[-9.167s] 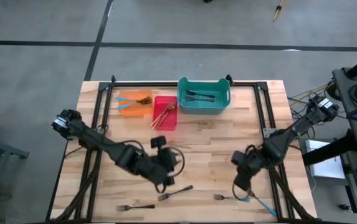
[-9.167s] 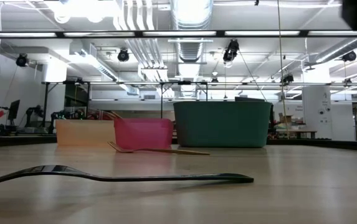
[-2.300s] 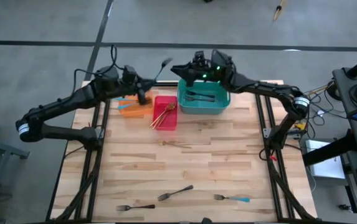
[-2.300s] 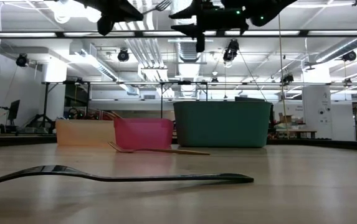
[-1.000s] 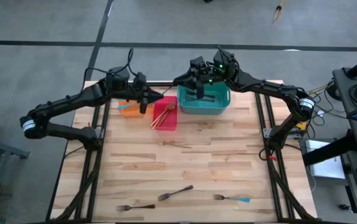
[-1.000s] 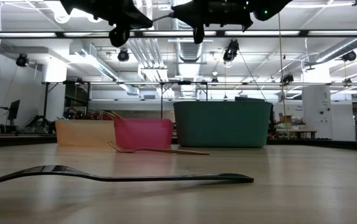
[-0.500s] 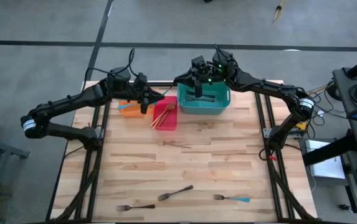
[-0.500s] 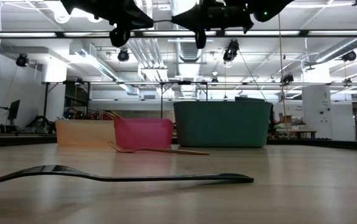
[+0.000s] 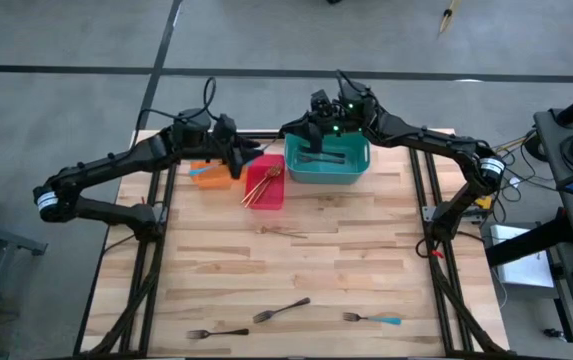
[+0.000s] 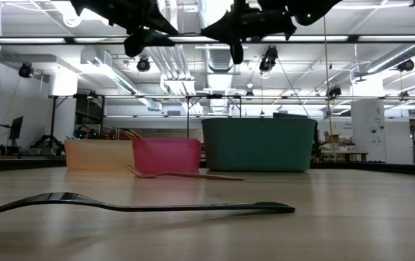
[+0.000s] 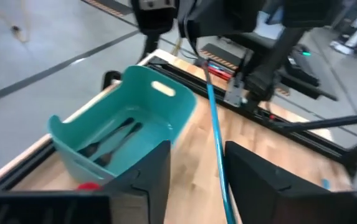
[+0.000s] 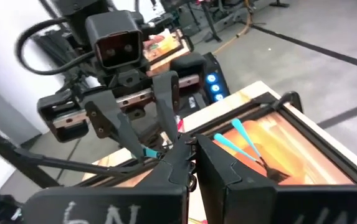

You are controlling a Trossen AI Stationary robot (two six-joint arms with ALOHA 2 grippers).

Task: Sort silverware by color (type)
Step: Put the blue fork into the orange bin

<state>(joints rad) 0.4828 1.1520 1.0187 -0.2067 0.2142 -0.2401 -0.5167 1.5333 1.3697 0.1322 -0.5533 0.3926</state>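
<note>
- Mid-air handoff by the look of it. The blue fork (image 11: 215, 124) hangs up in the air between the two grippers, over the far edge of the counter (image 9: 346, 260), above the gap between the red bin (image 9: 264, 192) and the teal bin (image 9: 351, 172).
- From above, its long axis runs roughly 8 to 2 o'clock. The right gripper (image 9: 314, 125) is on the 2 o'clock end and the left gripper (image 9: 241, 152) is at the 8 o'clock end.
- The right gripper looks pinched shut on its end of the fork, hovering over the teal bin's far-left corner.
- The left gripper is open with its fingers straddling the handle. The fork passes through the gap, closer to one finger than the other, and nothing is clamped yet.
- Both arms reach in toward each other, wrists high and grippers nose to nose.
- The orange bin (image 9: 204, 180) sits right under the left gripper, toward 7 o'clock from it, and already has blue forks in it. I'd guess the left arm, being nearer, takes the fork and drops it there.
</note>
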